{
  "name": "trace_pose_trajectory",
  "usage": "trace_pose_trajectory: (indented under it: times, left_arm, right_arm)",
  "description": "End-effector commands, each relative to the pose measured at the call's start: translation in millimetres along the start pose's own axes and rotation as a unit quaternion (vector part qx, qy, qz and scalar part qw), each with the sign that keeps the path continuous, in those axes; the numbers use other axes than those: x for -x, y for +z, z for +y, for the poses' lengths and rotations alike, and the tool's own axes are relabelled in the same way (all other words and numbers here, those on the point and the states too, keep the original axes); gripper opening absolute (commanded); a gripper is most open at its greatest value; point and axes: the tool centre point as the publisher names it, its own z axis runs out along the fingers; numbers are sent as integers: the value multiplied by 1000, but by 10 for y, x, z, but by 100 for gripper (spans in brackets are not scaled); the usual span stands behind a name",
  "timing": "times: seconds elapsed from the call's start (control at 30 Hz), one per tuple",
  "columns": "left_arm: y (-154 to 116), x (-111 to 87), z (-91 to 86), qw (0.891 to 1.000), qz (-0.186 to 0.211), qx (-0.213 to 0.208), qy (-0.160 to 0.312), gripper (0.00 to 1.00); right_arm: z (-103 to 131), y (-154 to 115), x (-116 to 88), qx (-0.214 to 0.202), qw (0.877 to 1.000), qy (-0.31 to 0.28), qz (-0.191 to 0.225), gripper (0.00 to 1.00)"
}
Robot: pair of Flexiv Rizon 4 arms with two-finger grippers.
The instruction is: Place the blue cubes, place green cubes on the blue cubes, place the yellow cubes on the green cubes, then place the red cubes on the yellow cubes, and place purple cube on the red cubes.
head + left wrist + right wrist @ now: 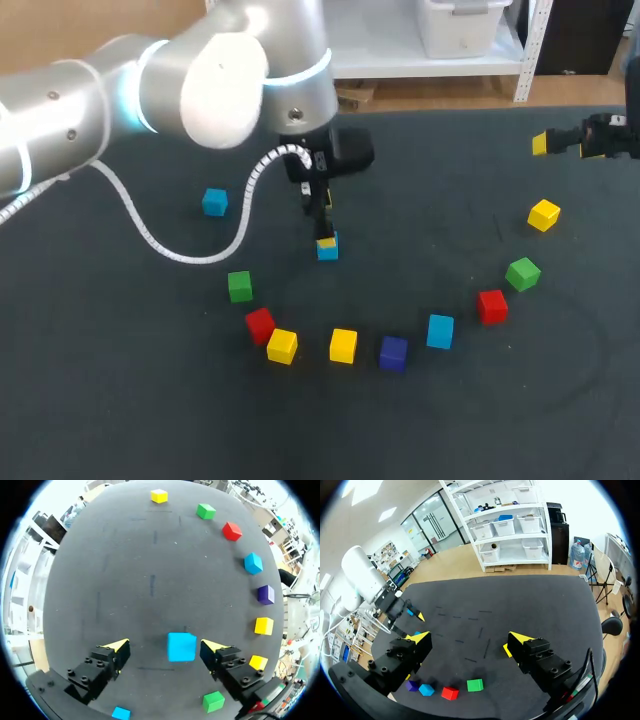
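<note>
The left gripper (166, 647), fingers apart, straddles 1 blue cube (181, 646) at centre without touching it, while the right gripper (470, 640), fingers likewise spread, hangs far right.

Reaching in from the left, past the middle, with left arm (90, 90); wrist bent over, left claw (166, 646) pointing straight down, fingers spread wide. Hanging at far right edge with right claw (470, 638), slanting down, fingers likewise apart.
</note>
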Motion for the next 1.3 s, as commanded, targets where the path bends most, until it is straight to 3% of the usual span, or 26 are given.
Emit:
trace_pose_trajectory:
  times: [0.03,0.23,0.63,0.97,1.3]
  left_arm:
    - [-135,-194,21,1000,-14,9,2,100]
    - [-295,-426,171,999,-26,4,30,100]
    - [-514,-948,406,997,16,15,78,100]
    - [-437,-1329,544,994,44,-9,99,100]
    - [-241,-1540,750,992,69,-24,102,100]
  right_arm:
    - [0,0,0,0,1000,0,0,100]
    - [0,0,0,0,1000,0,0,100]
    - [0,0,0,0,1000,0,0,100]
    - [0,0,0,0,1000,0,0,100]
    - [0,0,0,0,1000,0,0,100]
